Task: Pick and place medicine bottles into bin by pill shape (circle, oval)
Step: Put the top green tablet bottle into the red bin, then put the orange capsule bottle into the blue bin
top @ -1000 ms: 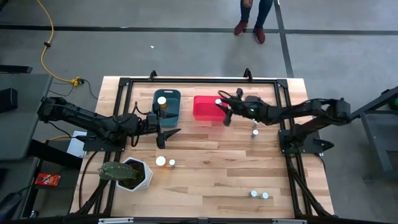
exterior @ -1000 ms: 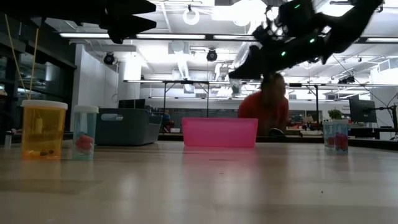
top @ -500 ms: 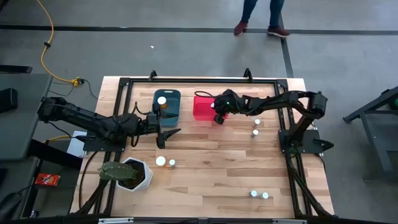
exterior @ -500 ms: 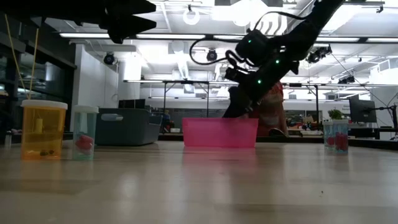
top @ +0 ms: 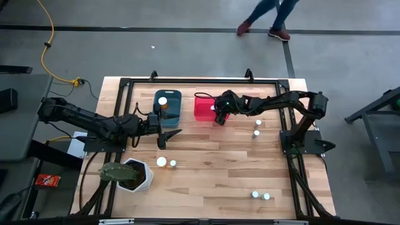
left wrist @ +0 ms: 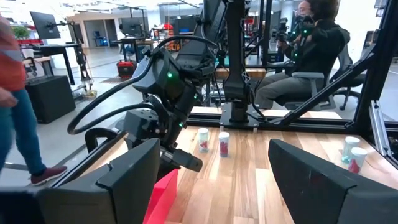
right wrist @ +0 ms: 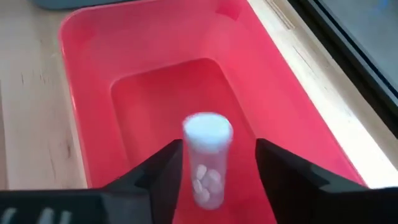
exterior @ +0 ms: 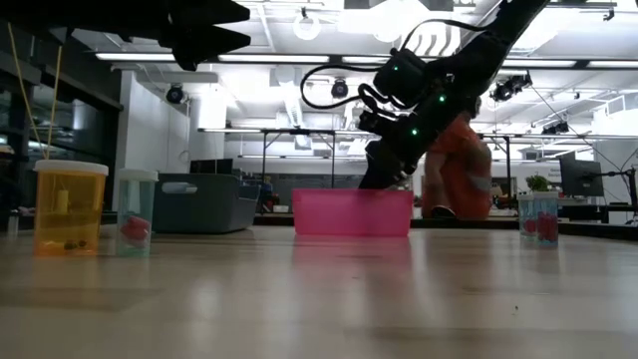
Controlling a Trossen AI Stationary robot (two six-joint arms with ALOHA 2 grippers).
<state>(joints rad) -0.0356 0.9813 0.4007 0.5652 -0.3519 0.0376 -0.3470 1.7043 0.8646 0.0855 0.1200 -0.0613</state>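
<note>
No legible label, clear medicine bottle with white cap and pale pills, over the red bin, between parted fingers of the right gripper, grip unclear, left gripper wide open and empty beside the teal bin

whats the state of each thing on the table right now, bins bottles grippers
right gripper: open, over the red bin, clear-bodied bottle between its fingers
bottle: white cap up, pale pills inside, upright over the bin floor
red bin: upright
teal bin: upright, one white-capped bottle inside
left gripper: open, holding nothing, beside the teal bin
loose bottles: standing upright on the table
plant pot: upright at the table's corner
</note>
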